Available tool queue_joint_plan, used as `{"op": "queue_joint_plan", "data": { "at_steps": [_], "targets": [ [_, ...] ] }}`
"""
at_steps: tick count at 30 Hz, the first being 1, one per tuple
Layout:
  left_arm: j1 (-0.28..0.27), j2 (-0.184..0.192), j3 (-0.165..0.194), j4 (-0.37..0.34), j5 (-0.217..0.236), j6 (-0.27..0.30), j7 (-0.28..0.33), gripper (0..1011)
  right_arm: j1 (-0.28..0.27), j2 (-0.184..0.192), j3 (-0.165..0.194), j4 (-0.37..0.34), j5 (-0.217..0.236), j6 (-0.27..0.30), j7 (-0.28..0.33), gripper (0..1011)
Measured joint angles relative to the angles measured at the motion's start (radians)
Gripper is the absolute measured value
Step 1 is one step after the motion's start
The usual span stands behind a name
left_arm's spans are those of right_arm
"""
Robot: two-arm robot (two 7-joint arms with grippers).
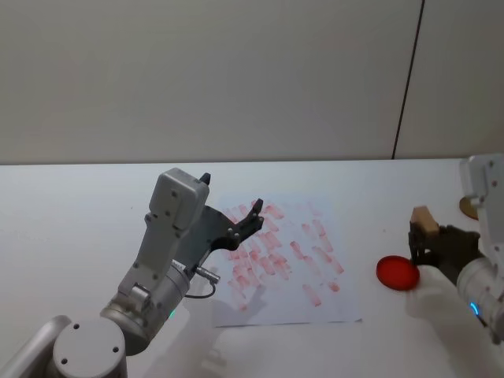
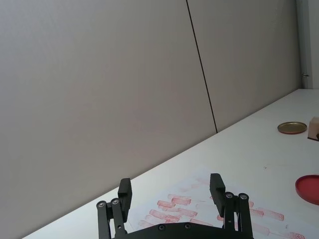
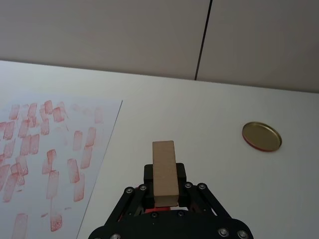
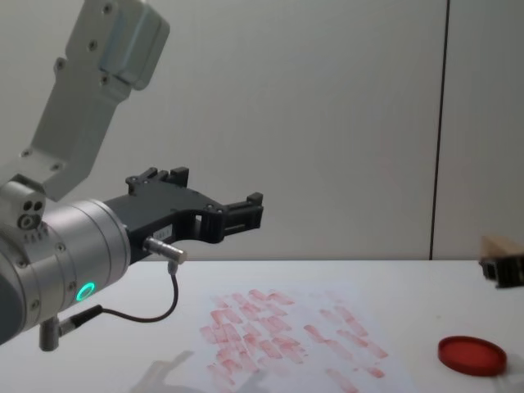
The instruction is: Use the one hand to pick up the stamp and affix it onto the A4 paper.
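The stamp (image 1: 424,220) is a light-tan wooden block held upright above the table at the right, with my right gripper (image 1: 421,239) shut on its lower part. The right wrist view shows the stamp (image 3: 165,172) standing between the black fingers (image 3: 180,174). The block hangs just above and behind the red ink dish (image 1: 396,272). The A4 paper (image 1: 293,260), covered with many red-pink stamp marks, lies flat at the table's middle. My left gripper (image 1: 231,194) hovers open and empty over the paper's left part, raised well off the sheet.
A gold round lid (image 3: 261,136) lies on the white table (image 1: 79,205) at the far right, behind the right arm. The red ink dish (image 4: 471,354) sits to the right of the paper. A pale wall stands behind the table.
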Motion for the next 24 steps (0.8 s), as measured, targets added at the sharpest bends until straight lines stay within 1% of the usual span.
{"op": "queue_joint_plan", "data": {
  "at_steps": [8,19,20,21,24],
  "targets": [
    [0.000,0.000,0.000,0.000,0.000,0.000,0.000,993,-0.010,0.002,0.004,0.031,0.011,0.001,0.020,234],
    [0.000,0.000,0.000,0.000,0.000,0.000,0.000,993,0.000,-0.007,0.000,0.082,0.010,-0.015,0.044,234],
    [0.000,0.000,0.000,0.000,0.000,0.000,0.000,993,0.001,-0.007,0.000,0.085,0.009,-0.016,0.045,264],
    [0.000,0.000,0.000,0.000,0.000,0.000,0.000,993,0.002,-0.008,0.000,0.088,0.008,-0.017,0.046,264],
    [0.000,0.000,0.000,0.000,0.000,0.000,0.000,993,0.006,-0.010,-0.001,0.099,0.005,-0.019,0.048,351]
  ]
}}
